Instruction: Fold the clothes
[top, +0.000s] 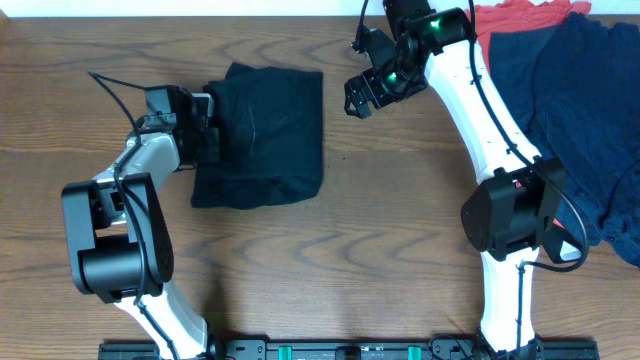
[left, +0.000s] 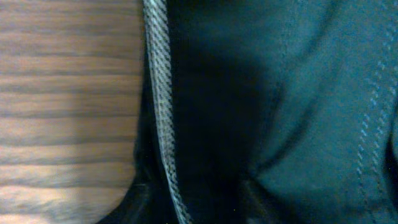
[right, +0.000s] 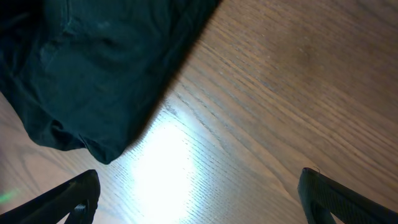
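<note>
The black shorts (top: 262, 130) lie folded into a rough rectangle on the wooden table, left of centre. My left gripper (top: 207, 135) is at their left edge. The left wrist view shows bare table, black fabric (left: 298, 106) and a strip of pale mesh lining (left: 160, 93). The dark fingers (left: 193, 202) are close together at the bottom with fabric between them, closing on the shorts. My right gripper (top: 362, 95) hovers open and empty above bare table right of the shorts. Its wrist view shows the fingers (right: 199, 199) wide apart and a corner of the shorts (right: 93, 68).
A pile of garments lies at the right: navy cloth (top: 570, 110) spreading to the table's right edge and coral-red cloth (top: 520, 18) at the back. The right arm (top: 490, 120) runs alongside this pile. Bare wood (top: 350, 260) lies in front.
</note>
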